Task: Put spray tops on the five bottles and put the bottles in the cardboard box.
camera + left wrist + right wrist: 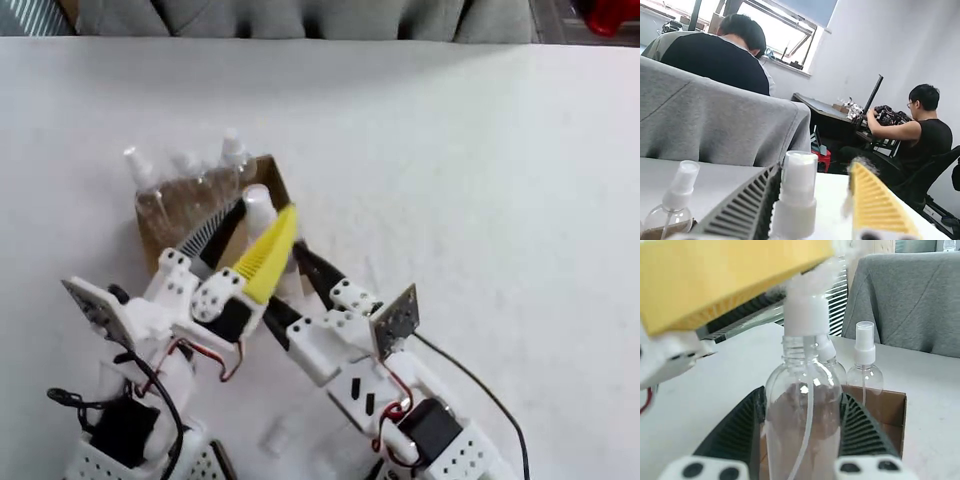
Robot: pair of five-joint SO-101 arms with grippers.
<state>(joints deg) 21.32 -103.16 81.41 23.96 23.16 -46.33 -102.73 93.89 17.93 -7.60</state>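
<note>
My right gripper (801,397) is shut on a clear bottle (802,415), held upright beside the cardboard box (268,172). A white spray top (805,310) sits on its neck with the threads showing below it and the tube hanging inside. My left gripper (265,208) stands open around that spray top (797,190): the black finger (750,205) touches it, the yellow finger (875,200) is a little apart. Three bottles with tops (190,175) stand in the box (885,400).
A small clear piece (272,437) lies on the table near the arm bases. A cable (480,385) runs from the right arm. Grey upholstery (300,15) lines the far edge. The table's right half is bare white surface (500,180).
</note>
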